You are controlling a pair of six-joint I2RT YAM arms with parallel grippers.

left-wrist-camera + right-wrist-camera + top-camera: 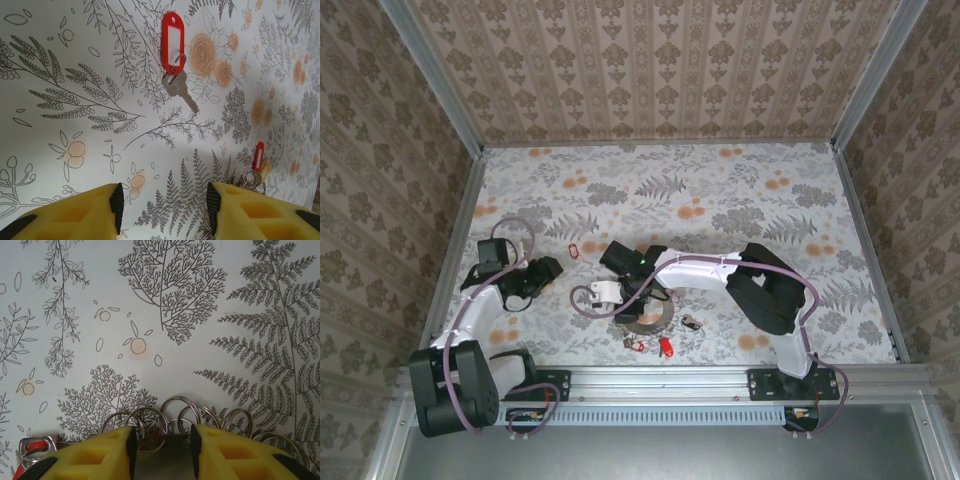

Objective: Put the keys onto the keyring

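Note:
The keyring (647,322) is a flat dark grey ring lying near the table's front middle. My right gripper (626,302) reaches down onto its left side. In the right wrist view the yellow fingers (100,455) are part open over the ring's grey band (162,460), and several small wire split rings (185,410) fan out past it. A red-headed key (34,447) lies at the lower left. My left gripper (164,200) stands open above bare cloth, left of the ring. A red-tagged silver key (173,40) lies ahead of it. Another red key (258,156) with rings lies to its right.
Loose red keys (666,347) and a small dark key (690,322) lie near the front rail (660,378). The red-tagged key (572,249) sits between the two grippers. Patterned walls enclose the floral tabletop (720,200) on three sides.

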